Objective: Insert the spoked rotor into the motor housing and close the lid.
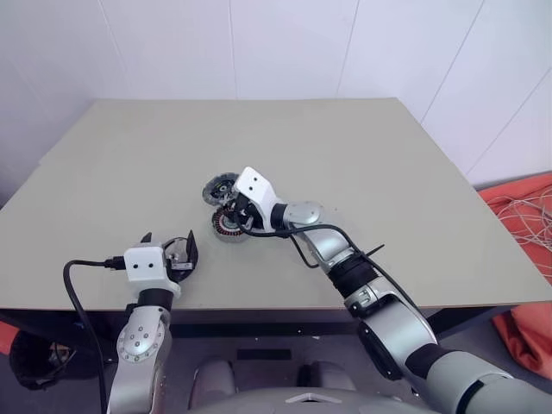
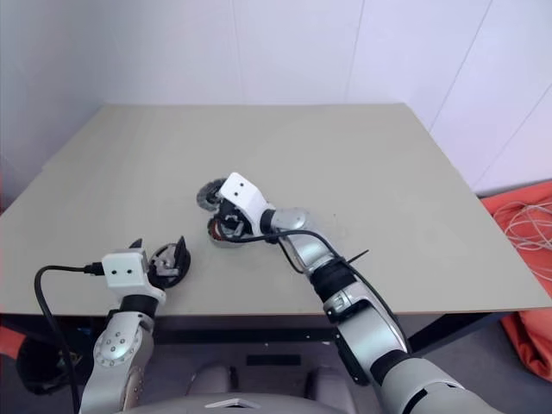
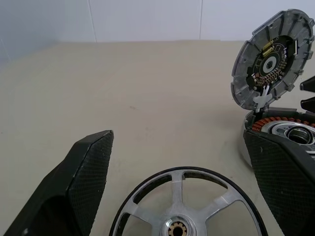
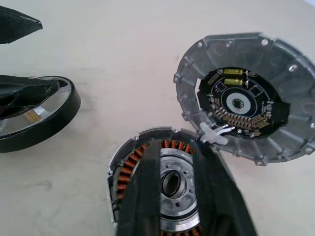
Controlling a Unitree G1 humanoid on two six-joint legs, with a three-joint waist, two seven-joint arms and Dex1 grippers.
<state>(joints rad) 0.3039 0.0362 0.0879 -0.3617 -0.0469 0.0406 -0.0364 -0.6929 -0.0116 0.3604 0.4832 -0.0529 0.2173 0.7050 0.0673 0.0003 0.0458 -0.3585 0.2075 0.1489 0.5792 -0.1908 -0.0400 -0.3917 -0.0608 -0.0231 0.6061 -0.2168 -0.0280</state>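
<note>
The spoked rotor (image 3: pixel 187 206), a silver disc with a dark rim, lies flat on the table near the front left. My left gripper (image 3: pixel 179 135) stands open around it, one finger on each side and neither touching. Further in sits the motor housing (image 4: pixel 125 172), its copper windings showing. The lid (image 4: pixel 246 98) is tipped up from the housing's far edge, its circuit side facing me. Just over the housing's hub my right gripper (image 4: pixel 179 147) hovers, not quite shut, its fingers close together with nothing between them.
The parts lie on a beige table (image 1: pixel 388 172) whose front edge (image 1: pixel 285 304) runs just below my left gripper. White walls stand behind. An orange cloth with white cables (image 1: pixel 526 224) lies on the floor to the right.
</note>
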